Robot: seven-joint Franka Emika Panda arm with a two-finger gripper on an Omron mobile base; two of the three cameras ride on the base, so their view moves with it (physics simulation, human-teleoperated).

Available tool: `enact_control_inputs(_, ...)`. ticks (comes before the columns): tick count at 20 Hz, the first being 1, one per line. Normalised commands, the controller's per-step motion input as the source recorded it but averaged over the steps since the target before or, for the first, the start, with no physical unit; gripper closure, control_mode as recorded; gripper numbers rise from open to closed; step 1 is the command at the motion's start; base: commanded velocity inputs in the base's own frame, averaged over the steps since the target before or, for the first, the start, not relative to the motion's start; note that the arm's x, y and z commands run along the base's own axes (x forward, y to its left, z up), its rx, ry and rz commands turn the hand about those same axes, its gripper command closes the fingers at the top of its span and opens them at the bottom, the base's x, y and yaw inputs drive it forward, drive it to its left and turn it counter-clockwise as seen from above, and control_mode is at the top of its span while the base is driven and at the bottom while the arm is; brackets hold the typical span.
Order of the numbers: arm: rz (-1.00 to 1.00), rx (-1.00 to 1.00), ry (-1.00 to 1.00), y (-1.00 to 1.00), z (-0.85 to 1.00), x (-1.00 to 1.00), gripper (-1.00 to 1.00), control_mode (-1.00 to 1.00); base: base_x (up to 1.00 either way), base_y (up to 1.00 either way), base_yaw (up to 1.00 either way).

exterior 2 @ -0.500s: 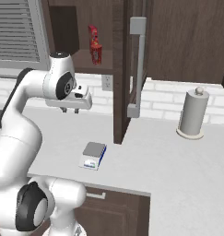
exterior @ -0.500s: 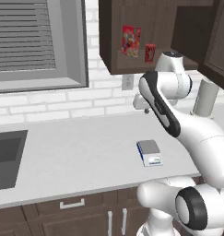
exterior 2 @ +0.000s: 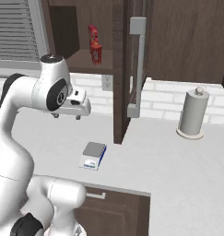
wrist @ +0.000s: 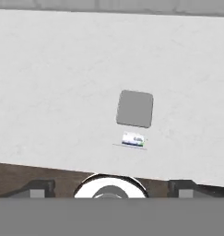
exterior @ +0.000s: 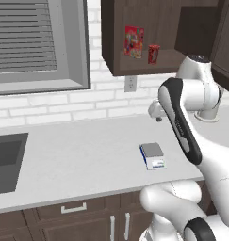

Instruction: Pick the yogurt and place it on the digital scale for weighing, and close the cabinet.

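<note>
The yogurt (exterior: pixel 153 54), a small red cup, stands on the shelf of the open cabinet (exterior: pixel 134 28), beside a flat red box (exterior: pixel 134 41). It also appears as the yogurt (exterior 2: pixel 96 53) in the right base view. The digital scale (exterior: pixel 152 156) lies bare on the counter near the front edge, also seen as the scale (exterior 2: pixel 93 155) and from above as the scale (wrist: pixel 134 110). My gripper (exterior: pixel 156 116) hovers above the counter behind the scale and well below the shelf. The gripper (exterior 2: pixel 66 116) points down, and its fingertips (wrist: pixel 39 186) stand wide apart, open with nothing between them.
The cabinet door (exterior 2: pixel 120 69) swings out over the counter, its silver bar handle (exterior 2: pixel 137 64) facing right. A paper towel holder (exterior 2: pixel 192 115) stands at the back right. A sink (exterior: pixel 5 160) is set into the counter at the left, below a window.
The arm has shifted a little and the hand sits slightly lower over the counter. The scale and the yogurt have not moved.
</note>
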Motion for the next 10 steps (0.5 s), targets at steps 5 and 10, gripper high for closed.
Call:
enact_control_inputs(5,0.00,0.11,-0.45,-0.27,0.89,-0.49,-1.00,-1.00,0.00,0.00,0.00)
enact_control_inputs(10,-0.03,0.08,-0.38,-0.11,0.85,-0.21,-1.00,-1.00,0.00,0.00,0.00)
